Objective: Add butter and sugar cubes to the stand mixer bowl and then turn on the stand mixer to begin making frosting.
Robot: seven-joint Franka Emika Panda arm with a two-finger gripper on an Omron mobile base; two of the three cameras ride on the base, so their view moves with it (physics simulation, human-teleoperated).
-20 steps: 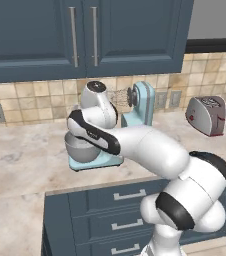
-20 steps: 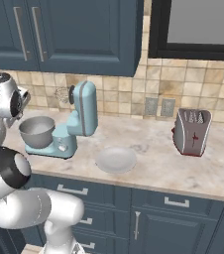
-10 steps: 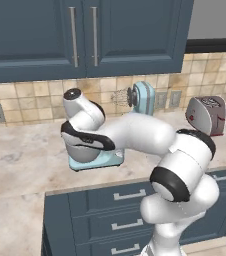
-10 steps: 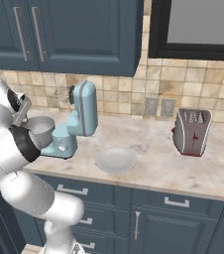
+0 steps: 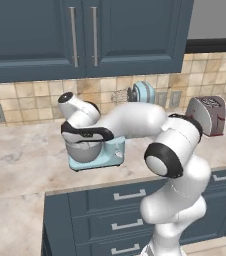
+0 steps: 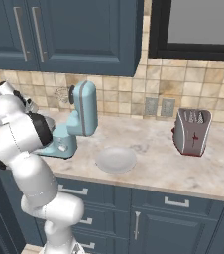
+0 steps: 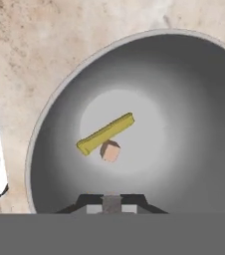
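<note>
Butter (image 7: 106, 133) lies on the floor of the stand mixer bowl (image 7: 194, 99), one sugar cube (image 7: 110, 151) touching it. My gripper (image 7: 111, 203) hangs above the bowl, tips together, holding nothing I can see. If more cubes remain, I'd fetch them first; otherwise I'd lift straight clear of the rim before reaching for the stand mixer (image 6: 77, 123) switch.
</note>
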